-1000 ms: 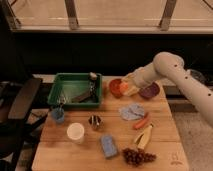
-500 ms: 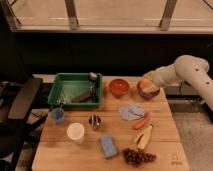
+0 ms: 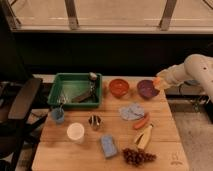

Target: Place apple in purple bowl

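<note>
- Table (image 3: pixel 165 145): wooden top, crowded. Green bin (image 3: pixel 75 91) at about 10 o'clock from table centre; orange-red bowl (image 3: pixel 119 88) at 12; purple bowl (image 3: pixel 147 88) at about 1.
- My arm (image 3: pixel 192 70) reaches in from 3 o'clock. Gripper (image 3: pixel 159 82) hangs at the purple bowl's 2 o'clock rim, just above it.
- Apple (image 3: pixel 157 81): an orange blob at the gripper tip; I judge it is the apple, being let go by my fingers and not yet in the bowl.
- Carrot (image 3: pixel 141 121) lies at 6 o'clock from the purple bowl, well apart.
- Risk: I sit over the rim, not the bowl's centre. Letting go here could bounce the apple off the edge and roll it toward the table's 3 o'clock side.
- Risk: drifting toward 9 o'clock would put it over the orange-red twin.
</note>
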Controlling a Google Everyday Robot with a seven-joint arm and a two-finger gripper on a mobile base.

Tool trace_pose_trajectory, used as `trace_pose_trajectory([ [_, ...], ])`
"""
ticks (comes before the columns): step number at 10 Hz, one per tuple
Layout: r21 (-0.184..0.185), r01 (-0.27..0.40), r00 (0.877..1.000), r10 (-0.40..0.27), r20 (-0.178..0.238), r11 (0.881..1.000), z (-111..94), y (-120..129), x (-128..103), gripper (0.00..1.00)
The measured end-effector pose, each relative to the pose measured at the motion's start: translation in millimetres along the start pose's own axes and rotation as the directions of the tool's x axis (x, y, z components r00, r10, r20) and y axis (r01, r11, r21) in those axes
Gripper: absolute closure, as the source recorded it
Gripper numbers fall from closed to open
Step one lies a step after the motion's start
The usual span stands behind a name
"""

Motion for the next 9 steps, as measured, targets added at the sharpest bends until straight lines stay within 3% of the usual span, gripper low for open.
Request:
trace_pose_trajectory([
  [2, -0.023, 0.005, 1.0, -0.005, 0.011, 1.0, 22.8, -8.3, -1.6, 0.26],
  [3, -0.032, 0.008, 1.0, -0.007, 0.021, 0.999, 34.3, -11.1, -6.4, 0.22],
  [6, -0.072, 0.018, 0.998, -0.013, 0.069, 0.997, 78.4, -14.1, -21.3, 0.22],
  [9, -0.074, 0.016, 0.997, -0.01, 0.072, 0.997, 79.6, -13.9, -21.0, 0.22],
])
